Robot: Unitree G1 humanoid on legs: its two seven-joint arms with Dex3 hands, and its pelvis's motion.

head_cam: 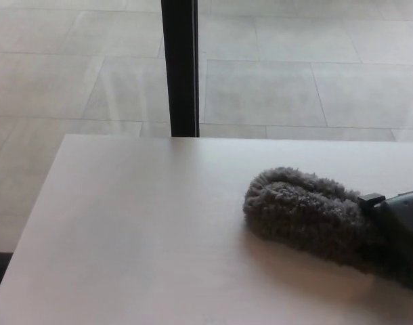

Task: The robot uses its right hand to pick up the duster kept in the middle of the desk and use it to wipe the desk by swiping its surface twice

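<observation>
A fluffy grey duster (pixel 305 210) lies on the pale desk (pixel 139 230), its head pointing left and slightly away from me. My black right hand (pixel 399 233) shows at the right edge of the head view, shut on the duster's near end. The duster's handle is hidden under that hand. My left hand does not show.
A black vertical post (pixel 180 68) stands just beyond the desk's far edge. Grey tiled floor (pixel 294 81) lies behind it. The desk's left edge runs diagonally down to the lower left corner of the picture.
</observation>
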